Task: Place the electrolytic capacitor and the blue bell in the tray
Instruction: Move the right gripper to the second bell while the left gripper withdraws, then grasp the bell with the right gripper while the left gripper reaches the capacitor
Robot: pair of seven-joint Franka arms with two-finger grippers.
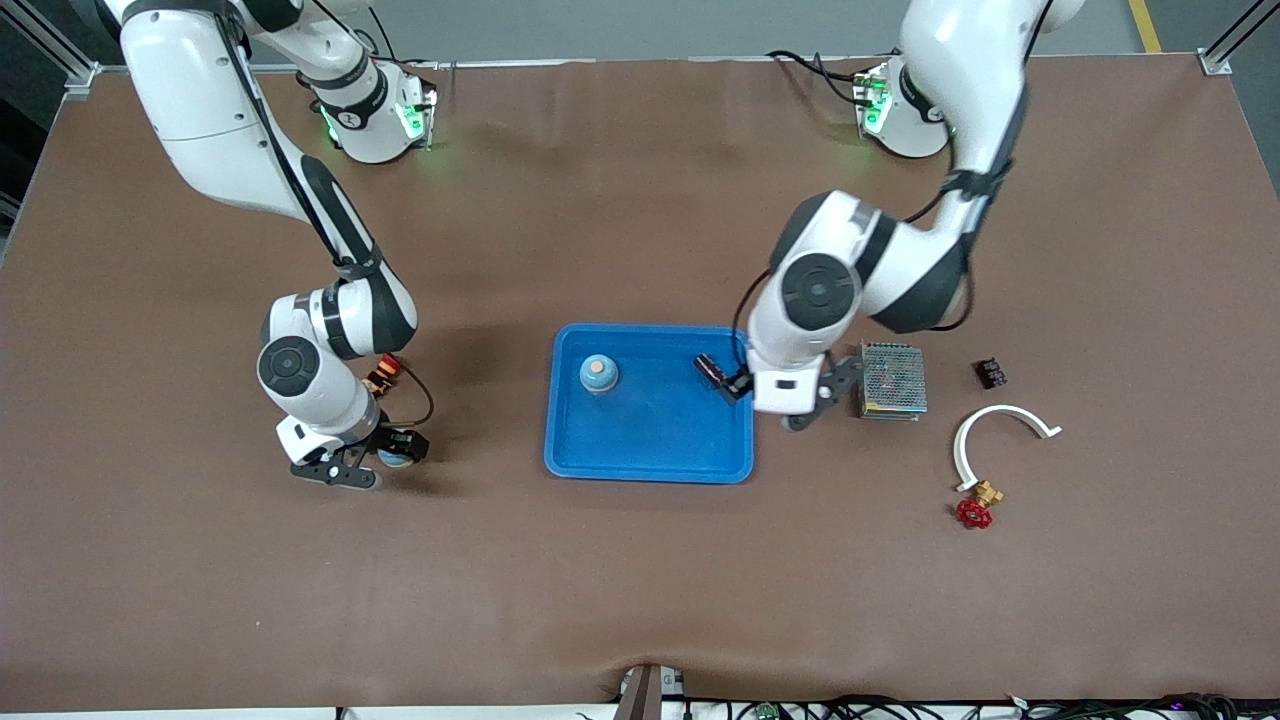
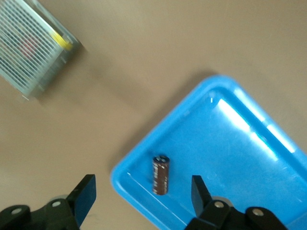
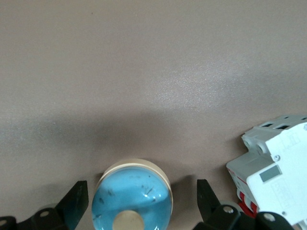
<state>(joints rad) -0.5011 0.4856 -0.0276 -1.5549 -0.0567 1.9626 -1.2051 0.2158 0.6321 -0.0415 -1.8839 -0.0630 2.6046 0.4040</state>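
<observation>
While the left gripper (image 1: 790, 400) hangs spread over the tray (image 1: 650, 455) edge toward the left arm's end, the electrolytic capacitor (image 2: 161, 174) lies inside the rim there. Right gripper (image 3: 139, 203) is spread around a blue bell (image 3: 133, 196) on the table, beside a white breaker (image 3: 276, 175). Second bell (image 1: 599, 374) sits in the tray.

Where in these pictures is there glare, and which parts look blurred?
Left wrist view: white glare streaks on the bright-blue plastic tray; the metal mesh box is smeared; the small brown cylindrical capacitor is sharp. Right wrist view: the round blue bell looks soft. Front view: even light, soft arm shadows.
</observation>
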